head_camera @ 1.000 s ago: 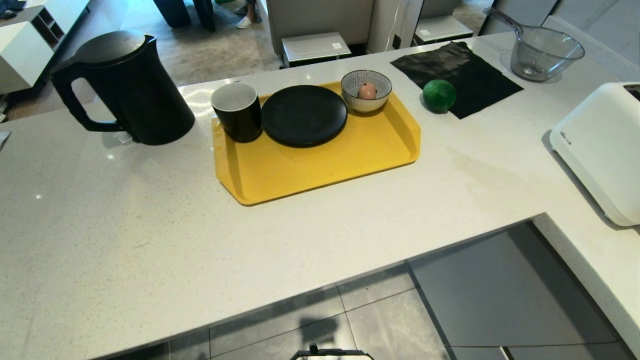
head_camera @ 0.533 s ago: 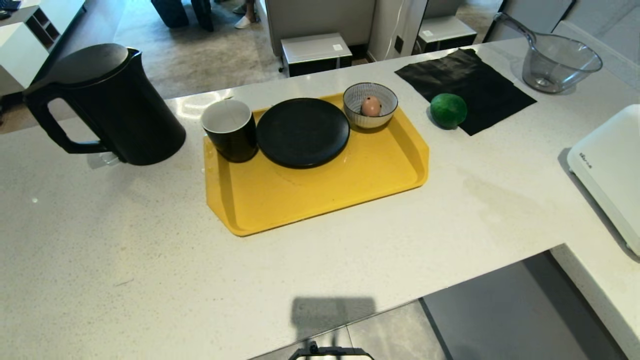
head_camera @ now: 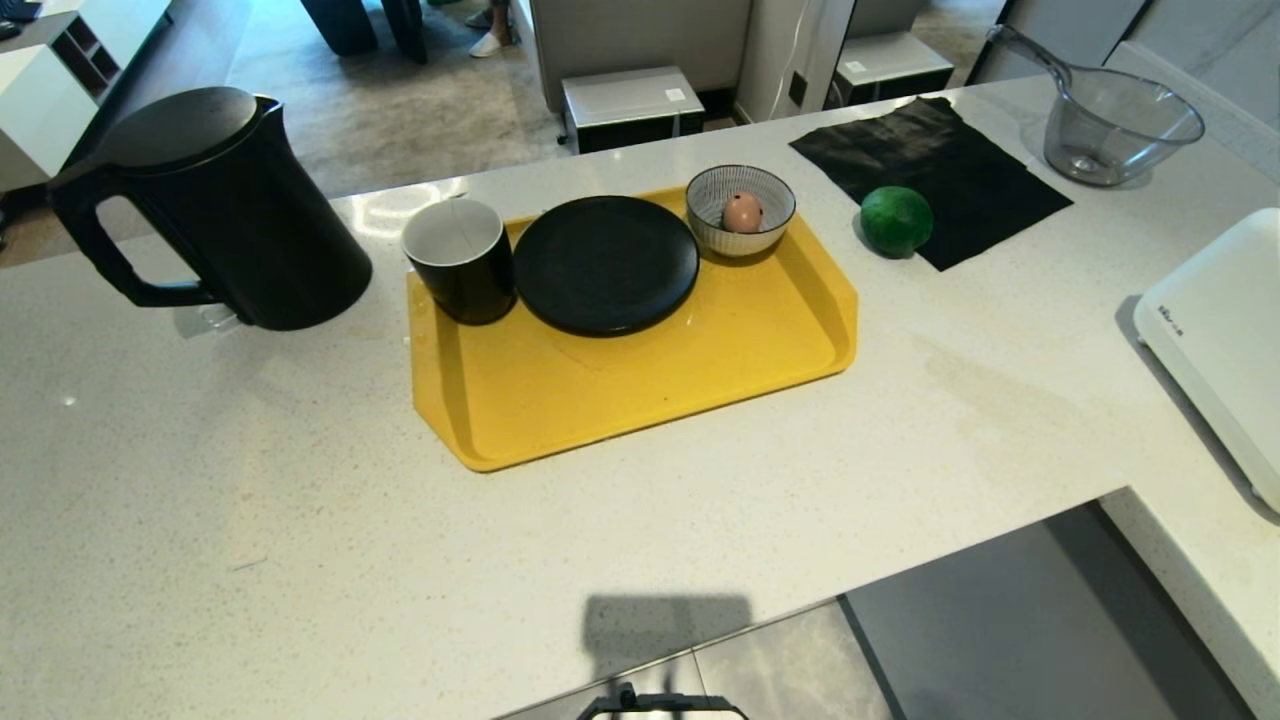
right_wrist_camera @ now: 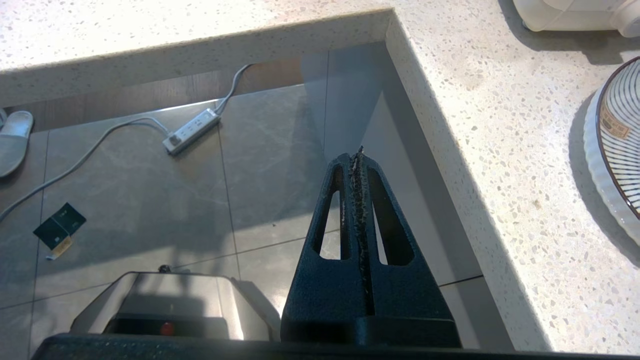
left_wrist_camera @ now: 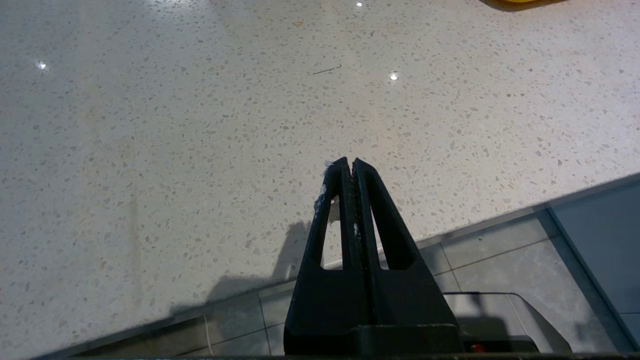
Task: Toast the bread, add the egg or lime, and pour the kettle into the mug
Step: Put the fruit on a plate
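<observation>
On the pale speckled bench [head_camera: 300, 480] a yellow tray [head_camera: 700, 370] lies near the middle of the head view. The black mug [head_camera: 462, 260] with its white inside stands upright at the tray's ten o'clock corner, just beside a black plate [head_camera: 605, 263] at about twelve o'clock on the tray. A striped bowl [head_camera: 741, 209] sits at the tray's one o'clock corner with an egg [head_camera: 742, 212] inside it. The tall black kettle [head_camera: 215, 205] stands upright on the bench off the tray at nine o'clock from the mug, near it but apart, its loop handle turned away from the tray. The lime [head_camera: 897, 221] rests at three o'clock from the bowl, on the edge of a black cloth [head_camera: 930, 165] spread on the bench. A clear measuring jug [head_camera: 1110, 120] stands at two o'clock from the cloth, and a white toaster [head_camera: 1220, 330] shows partly at the view's three o'clock edge. No bread can be seen in any view. Neither arm shows in the head view. The left pincer [left_wrist_camera: 348, 162] has its fingers pressed together with nothing between them, over the near edge of the bench. The right pincer [right_wrist_camera: 358, 156] is likewise closed tight and empty, hanging over the tiled floor [right_wrist_camera: 150, 190] beside the bench's inner corner; a power strip [right_wrist_camera: 191, 132] lies on the floor, and a striped dish [right_wrist_camera: 617, 150] sits on the bench nearby.
</observation>
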